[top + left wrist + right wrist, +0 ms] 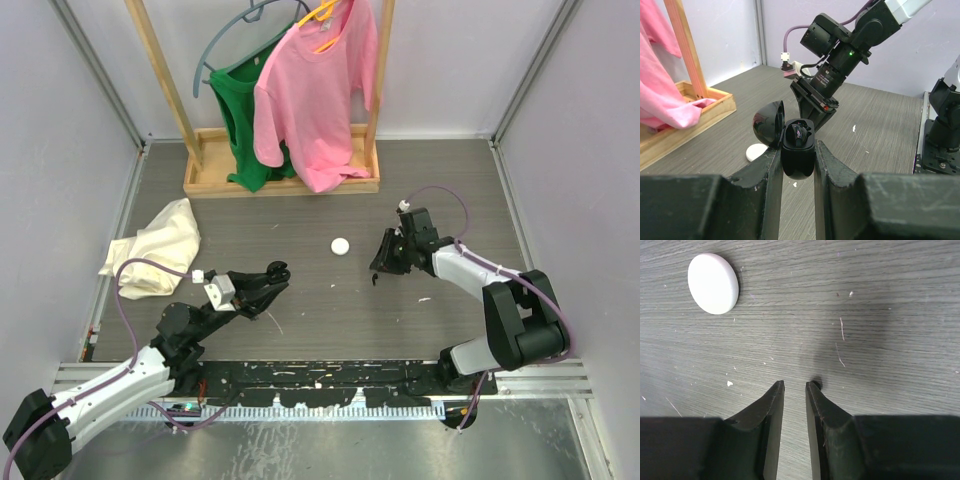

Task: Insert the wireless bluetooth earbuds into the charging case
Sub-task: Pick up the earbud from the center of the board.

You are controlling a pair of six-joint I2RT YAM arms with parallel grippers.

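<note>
My left gripper (pixel 798 155) is shut on a glossy black charging case (pixel 798 160) and holds it above the table with its lid (pixel 768 123) swung open to the left. A black earbud (pixel 799 135) sits in the case. In the top view this gripper (pixel 275 275) is left of centre. My right gripper (pixel 794 385) points down at the table, its jaws a narrow gap apart with nothing between them. A small black earbud (pixel 817 384) peeks out on the table just outside the right fingertip. It shows as a dark speck (pixel 374 279) below that gripper (pixel 385 262) in the top view.
A white round disc (pixel 341 245) lies on the table between the arms, also in the right wrist view (pixel 713 283). A wooden rack (pixel 280 180) with a pink shirt (pixel 320 90) and a green shirt (pixel 240 110) stands at the back. A cream cloth (pixel 155 250) lies at left.
</note>
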